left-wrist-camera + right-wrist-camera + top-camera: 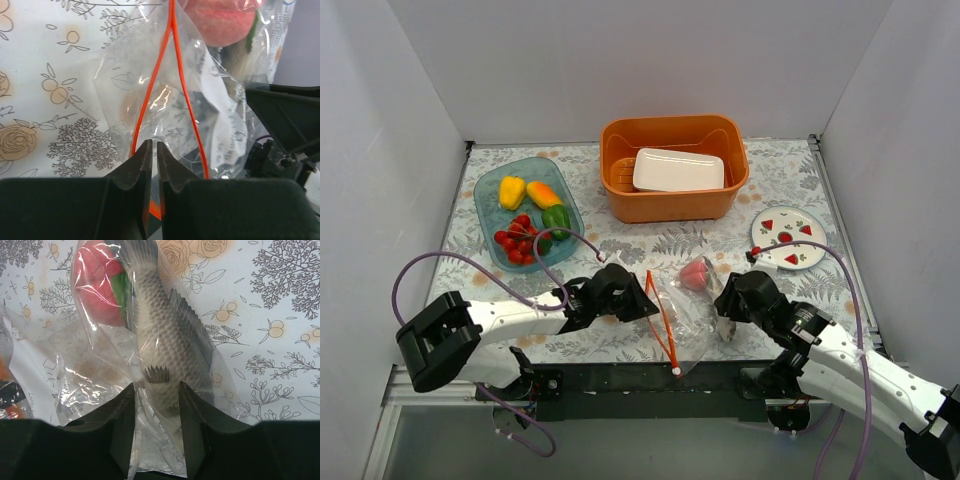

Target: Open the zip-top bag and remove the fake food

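Note:
The clear zip-top bag (pixel 688 305) lies at the near middle of the table, its orange-red zip strip (pixel 660 320) spread in a V in the left wrist view (pixel 180 75). Inside it are a pinkish-red piece (pixel 695 273) with green on it (pixel 95 290) and a grey fish toy (pixel 160 330). My left gripper (pixel 642 303) is shut on the bag's zip edge (pixel 154 150). My right gripper (pixel 728 305) is closing on the fish's body through the plastic (pixel 157 390). Yellow (pixel 511 191), orange-yellow (pixel 543 194) and green (pixel 557 217) peppers and cherry tomatoes (pixel 518 240) lie in the teal tray (pixel 483 195).
An orange basket (pixel 620 200) holding a white tray (pixel 678 170) stands at the back middle. A white plate (pixel 775 245) with red triangles sits at the right. Grey walls close in the table on three sides. Purple cables loop over the left near part.

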Controlling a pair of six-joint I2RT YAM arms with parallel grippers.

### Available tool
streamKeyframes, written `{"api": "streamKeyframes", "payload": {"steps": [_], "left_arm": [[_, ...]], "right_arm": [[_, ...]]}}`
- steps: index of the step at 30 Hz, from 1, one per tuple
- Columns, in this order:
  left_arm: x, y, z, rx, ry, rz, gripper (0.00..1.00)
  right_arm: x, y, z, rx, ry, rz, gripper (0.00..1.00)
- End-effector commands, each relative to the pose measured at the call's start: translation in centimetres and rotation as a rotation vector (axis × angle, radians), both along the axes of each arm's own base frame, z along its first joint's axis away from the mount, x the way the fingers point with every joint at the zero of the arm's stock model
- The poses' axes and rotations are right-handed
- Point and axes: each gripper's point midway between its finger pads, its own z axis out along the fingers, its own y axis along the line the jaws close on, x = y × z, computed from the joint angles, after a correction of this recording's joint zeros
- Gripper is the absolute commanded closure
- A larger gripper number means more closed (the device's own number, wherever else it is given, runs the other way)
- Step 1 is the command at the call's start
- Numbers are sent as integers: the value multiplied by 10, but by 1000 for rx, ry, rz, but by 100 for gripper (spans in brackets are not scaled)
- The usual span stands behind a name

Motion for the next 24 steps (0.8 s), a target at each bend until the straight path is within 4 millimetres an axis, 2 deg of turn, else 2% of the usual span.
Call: {"api": "streamKeyframes", "payload": {"steps": [1, 4, 6, 7, 9, 10, 11, 13, 16, 17, 18, 19, 20, 21, 23, 24], "left_arm": [[4, -3, -11, 56, -25, -21, 94], [4, -11, -11, 62, -35, -44, 95], [4, -23, -5, 48, -46, -63, 95], [3, -26, -11, 59, -36, -73, 94], [0, -39, -7, 37, -41, -90, 92], [0, -42, -13, 42, -32, -91, 89], [-5, -50, -9, 0, -20, -109, 88], [-10, -54, -14, -15, -3, -109, 82], [-10, -52, -26, -14, 33, -66, 80], [-5, -48, -30, -1, 21, -31, 80], [-5, -45, -33, 2, 27, -16, 80], [-5, -43, -35, 8, 30, -10, 80], [-5, -42, -35, 7, 28, -9, 80], [-5, -41, -35, 8, 26, -11, 80], [-5, -41, -35, 6, 24, -10, 79], [-6, -41, -34, 2, 22, -12, 78]], "right_arm": [[4, 12, 1, 42, -3, 12, 57], [4, 16, 3, 54, -4, 26, 64], [3, 21, 3, 73, 3, 45, 75], [2, 25, 3, 86, 8, 58, 78], [-1, 36, 4, 126, 25, 97, 88], [-2, 41, 5, 140, 30, 109, 92], [-2, 43, 5, 149, 35, 119, 96], [-3, 49, 7, 155, 34, 136, 98], [-1, 47, 15, 139, 15, 136, 99], [0, 46, 19, 131, 8, 132, 96], [5, 43, 28, 121, -18, 114, 89], [3, 35, 25, 84, -2, 99, 77], [4, 31, 29, 71, -8, 89, 55], [8, 25, 36, 53, -29, 61, 46], [6, 15, 36, 33, -31, 32, 31], [7, 10, 35, 26, -43, 7, 30]]}}
